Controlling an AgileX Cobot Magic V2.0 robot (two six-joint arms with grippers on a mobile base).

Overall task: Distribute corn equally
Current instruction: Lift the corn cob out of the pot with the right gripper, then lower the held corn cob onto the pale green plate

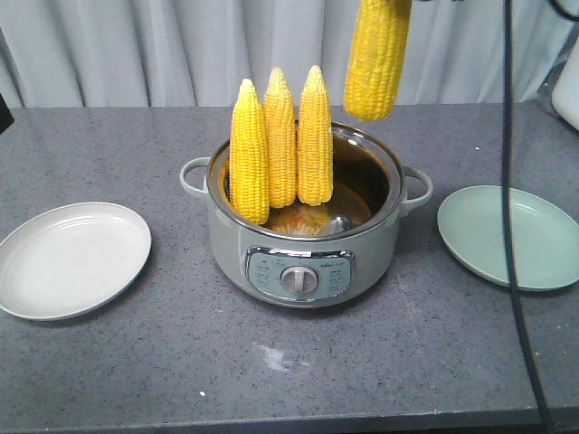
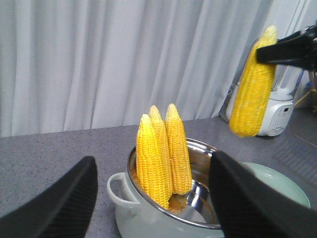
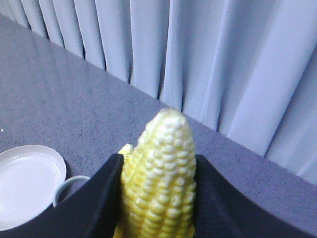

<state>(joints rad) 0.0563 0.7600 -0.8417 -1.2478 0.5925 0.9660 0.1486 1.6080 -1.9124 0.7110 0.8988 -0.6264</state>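
One held cob point(image 1: 377, 59) aloft, three cobs point(image 1: 281, 145) in the electric cooker point(image 1: 308, 249).
The right claw point(image 3: 157, 188) clenches the held cob's tip, above the cooker's right side. The three cobs stand upright inside, touching. The left claw point(image 2: 153, 173) gapes released, facing them. On the worktop point(image 1: 271, 371), a white plate point(image 1: 72, 259) and a green plate point(image 1: 511, 237) flank the cooker; a black cable point(image 1: 511, 181) crosses the green plate.

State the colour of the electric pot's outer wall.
The electric pot is pale grey-green, with a silver control panel; best in the exterior front-facing view.
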